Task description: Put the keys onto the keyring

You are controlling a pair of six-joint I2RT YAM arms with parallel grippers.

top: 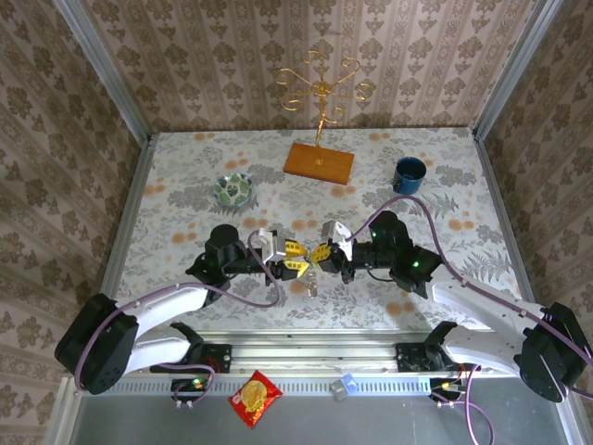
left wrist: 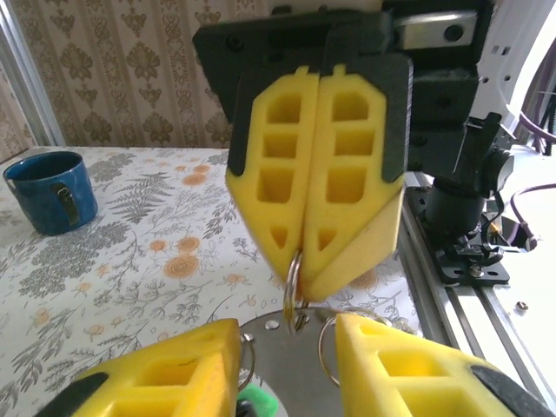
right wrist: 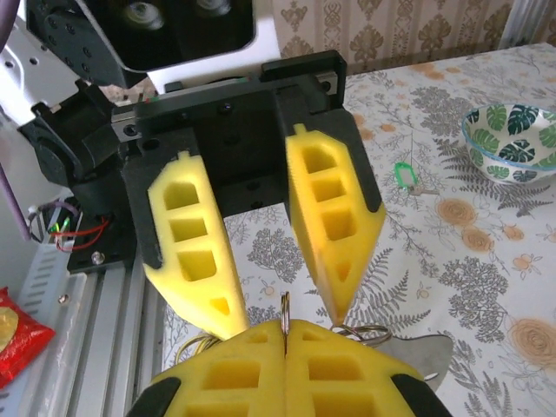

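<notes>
Table (top: 185, 185): patterned surface beneath both arms.

Right gripper (left wrist: 298, 280): fingers closed, pinching the keyring (left wrist: 290, 304) edge-on at their extreme tips.

Left gripper (right wrist: 285, 306): fingers apart, clamping nothing, with the tips flanking the ring.

A flat silvery tag (left wrist: 287, 369) sits in the gap between the left fingers. A green-headed key (left wrist: 257, 405) lies deeper in that gap. A second green key (right wrist: 404, 176) lies on the table beyond the left fingers.

Hazard: the tip pinch is shallow, so the thin ring may twist or slip under side load. The key between the parted left fingers hangs with the keyring held by the right gripper.
</notes>
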